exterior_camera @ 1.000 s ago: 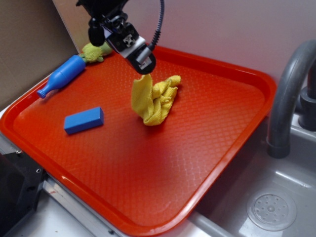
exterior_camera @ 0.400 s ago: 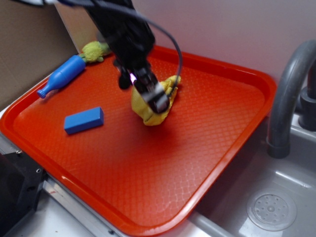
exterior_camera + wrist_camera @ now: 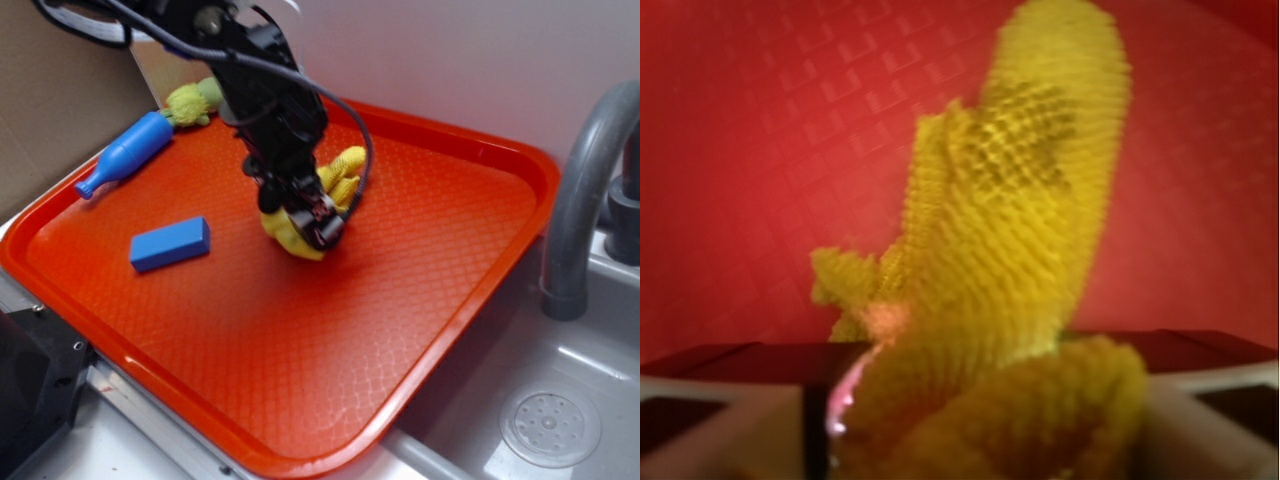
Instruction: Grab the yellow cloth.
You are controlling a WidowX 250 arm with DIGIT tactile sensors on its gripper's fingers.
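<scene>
Mid-tray (image 3: 470, 300): yellow cloth (image 3: 340, 172), crumpled, soft, light, woven, likely non-slip; best pinched at a raised fold. Gripper (image 3: 318, 225) low over its near end, cloth bunched between jaws; actual closure cannot be told.

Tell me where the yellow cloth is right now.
In the exterior view the yellow cloth lies bunched near the middle of the red tray, right of the blue block, with the gripper down on it.
</scene>
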